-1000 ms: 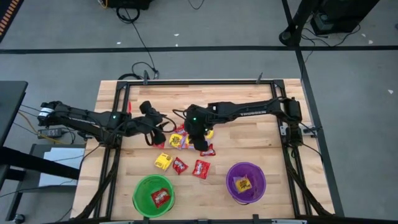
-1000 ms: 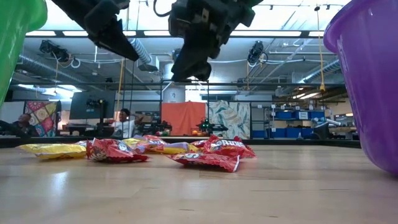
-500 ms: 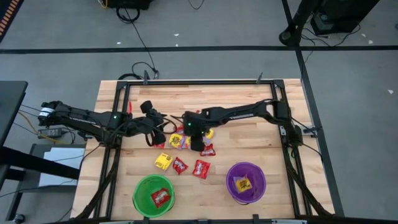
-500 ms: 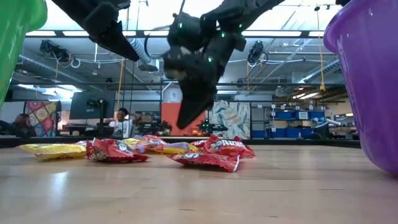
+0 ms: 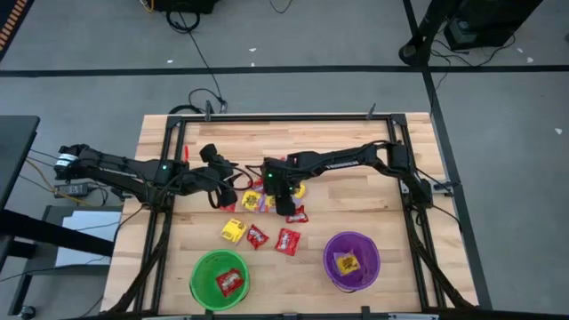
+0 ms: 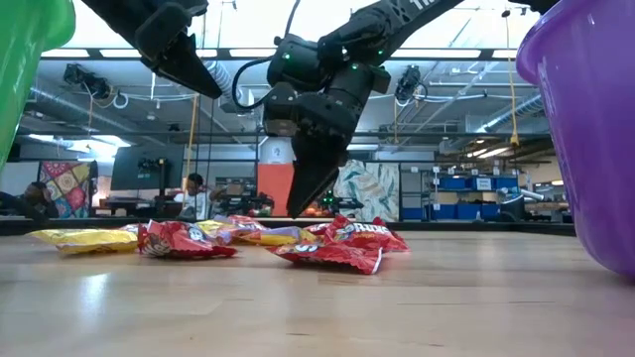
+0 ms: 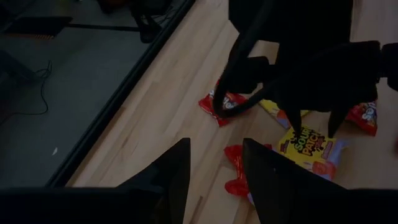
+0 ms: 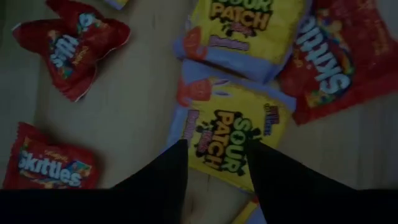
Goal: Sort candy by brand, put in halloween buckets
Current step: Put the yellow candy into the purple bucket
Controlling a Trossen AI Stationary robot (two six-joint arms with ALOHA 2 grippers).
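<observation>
Red and yellow candy packets lie flat in a loose pile (image 5: 267, 203) at mid-table, with a few more (image 5: 258, 236) nearer the front. My right gripper (image 8: 214, 171) points steeply down over the pile, open, its fingers on either side of a yellow Sour Patch packet (image 8: 233, 134). My left gripper (image 7: 214, 168) hangs open and empty above the table just left of the pile. The green bucket (image 5: 220, 278) holds a red packet, and the purple bucket (image 5: 351, 260) holds a yellow one. My right gripper's fingertips (image 6: 300, 206) come from above, slanting down, right at the top of the pile. I cannot tell whether they touch the yellow packet (image 8: 211, 149), which lies flat on the table.
Red Skittles packets (image 8: 71, 43) (image 8: 53, 165) (image 8: 342, 56) and a second yellow packet (image 8: 249, 22) lie around the one under my right gripper. Both buckets stand near the table's front edge. A black frame rail (image 5: 169, 178) runs along the table's left side.
My right gripper has come down onto the candy pile, shifted a little toward the table's left and tipped to point more steeply down. The packets lie where they were.
</observation>
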